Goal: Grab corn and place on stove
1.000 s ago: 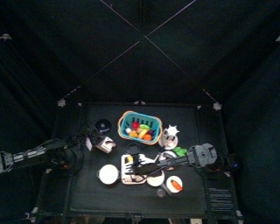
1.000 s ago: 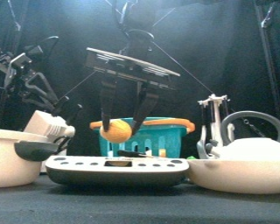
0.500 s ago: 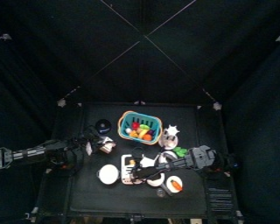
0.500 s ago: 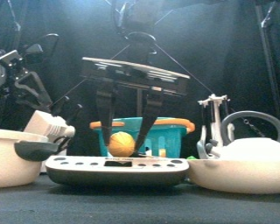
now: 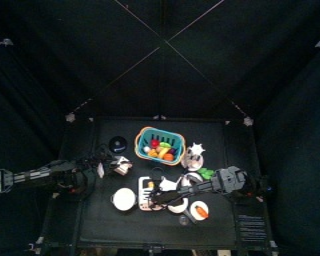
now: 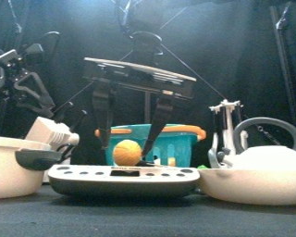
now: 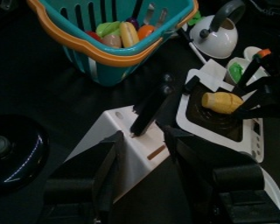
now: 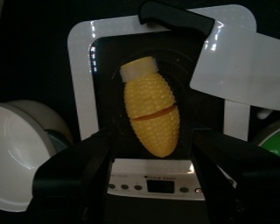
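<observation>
Now right gripper (image 8: 154,166) low over stove (image 8: 87,52), near middle of table in top view. Corn (image 8: 152,118) lies on stove's dark top between jaws. Jaws parted, flanking corn; we cannot tell if pads touch it. Left gripper (image 7: 140,175) idle near 9 o'clock, jaws spread, holding nothing. Risks we see: corn rolling off flat top on retreat; jaw snagging corn while lifting; clipping white plate (image 8: 20,144) just beside stove.

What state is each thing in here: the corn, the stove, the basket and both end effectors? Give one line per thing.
corn: lying on the stove, between the right jaws
stove: flat on the table, corn on top
basket: upright, toy food inside
right end effector: open around the corn
left end effector: open, holding nothing
</observation>
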